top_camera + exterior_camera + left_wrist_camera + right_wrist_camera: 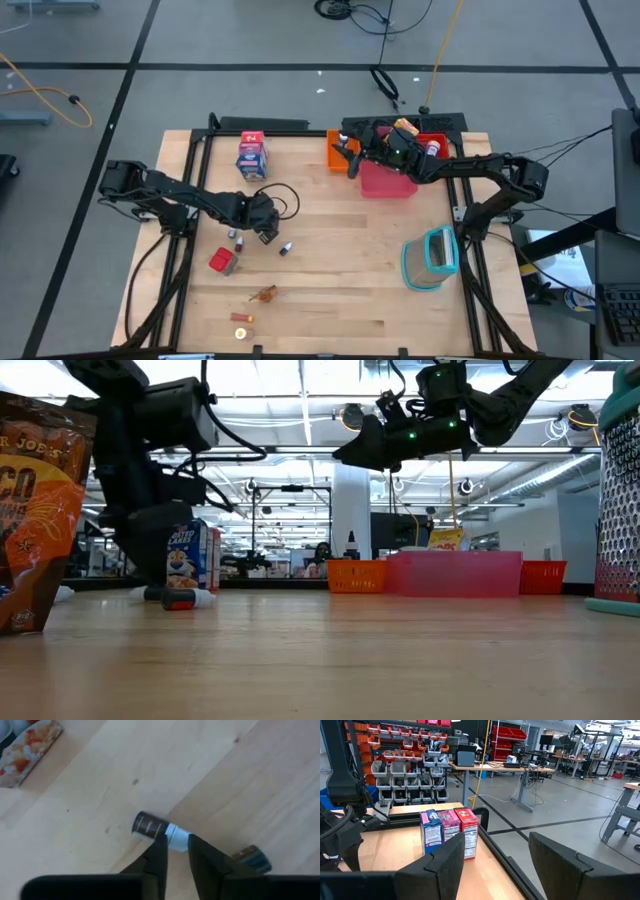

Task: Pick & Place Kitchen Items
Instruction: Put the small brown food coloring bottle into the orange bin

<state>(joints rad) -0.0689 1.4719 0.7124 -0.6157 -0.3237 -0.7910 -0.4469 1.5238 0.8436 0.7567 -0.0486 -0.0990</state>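
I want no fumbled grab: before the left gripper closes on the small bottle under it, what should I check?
1. Bottle between the left gripper fingers: ok, its white end lies at the gap.
2. Fingers open enough: no, only a narrow gap shows.
3. Bottle lying flat on the table: ok.
4. Second bottle clear of the fingers: ok, it lies apart to one side.
5. Height above the table: low, a few centimetres.
6. Right gripper out of the way: ok, open, up over the pink tray at the far edge.
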